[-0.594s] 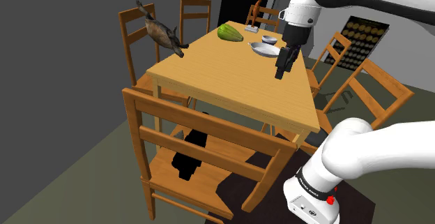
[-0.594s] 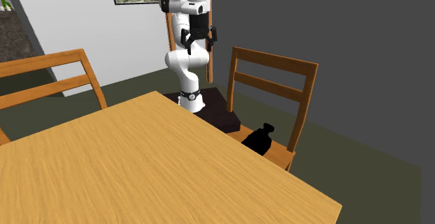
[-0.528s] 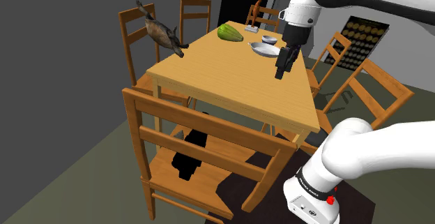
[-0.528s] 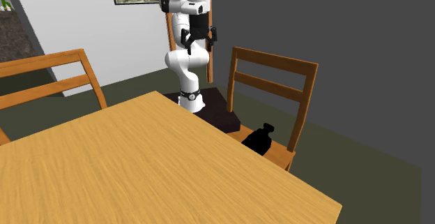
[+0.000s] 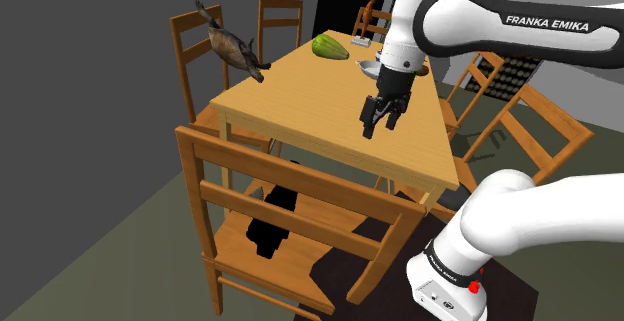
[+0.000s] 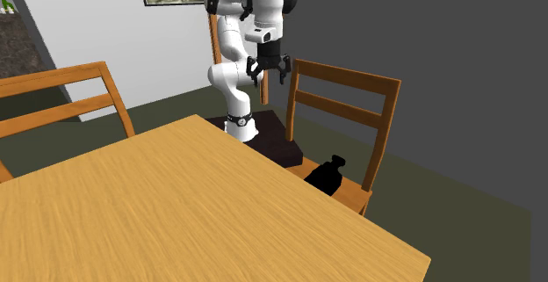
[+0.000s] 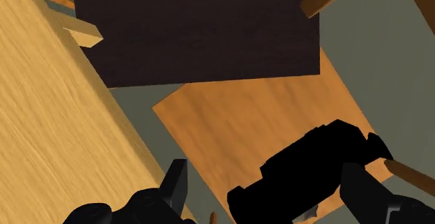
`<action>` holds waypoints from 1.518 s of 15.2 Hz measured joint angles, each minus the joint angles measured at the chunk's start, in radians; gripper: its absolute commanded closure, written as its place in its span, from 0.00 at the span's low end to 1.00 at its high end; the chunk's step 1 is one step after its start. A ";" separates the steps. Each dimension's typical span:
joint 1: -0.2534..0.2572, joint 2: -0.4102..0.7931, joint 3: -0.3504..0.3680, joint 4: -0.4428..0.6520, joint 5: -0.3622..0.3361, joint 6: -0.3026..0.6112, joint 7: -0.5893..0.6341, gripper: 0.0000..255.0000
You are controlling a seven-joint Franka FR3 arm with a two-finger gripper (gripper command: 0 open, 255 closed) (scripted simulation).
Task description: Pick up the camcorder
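The camcorder (image 5: pixel 272 221) is a black, blocky object lying on the seat of the near wooden chair (image 5: pixel 290 184), below the table's front edge. In the second exterior view the camcorder (image 6: pixel 327 175) rests on that chair's seat by its backrest (image 6: pixel 342 87). My gripper (image 5: pixel 380 122) hangs open above the wooden table (image 5: pixel 320 99), near its front right part, well above and beyond the camcorder. Seen from across the table, the gripper (image 6: pixel 270 71) is open and level with the chair's top rail. In the wrist view the camcorder (image 7: pixel 307 170) lies far below, between the spread fingers (image 7: pixel 178 181).
A dark bird figure (image 5: pixel 232 47), a green melon-like object (image 5: pixel 330 47) and a grey bowl (image 5: pixel 368 67) sit on the table's far half. Several wooden chairs ring the table. The dark stand (image 7: pixel 202 34) sits beside the chair seat (image 7: pixel 237 125).
The arm swung toward the shoulder view's left and down, bringing the gripper nearer the table's front edge. It is still open. The camcorder has not moved.
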State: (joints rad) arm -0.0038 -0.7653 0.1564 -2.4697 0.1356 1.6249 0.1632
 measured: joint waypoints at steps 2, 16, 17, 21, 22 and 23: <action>-0.007 0.019 0.044 -0.044 0.034 0.072 0.081 0.00; -0.118 0.446 0.364 -0.081 0.121 0.618 0.667 0.00; -0.128 0.476 0.383 -0.077 0.112 0.648 0.714 0.00; -0.188 0.674 0.451 -0.014 -0.005 0.788 0.941 0.00; -0.197 0.725 0.461 0.006 -0.048 0.816 1.008 0.00; -0.202 0.765 0.462 0.021 -0.087 0.838 1.069 0.00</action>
State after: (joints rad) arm -0.2057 -0.0003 0.6186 -2.4487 0.0483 2.4628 1.2318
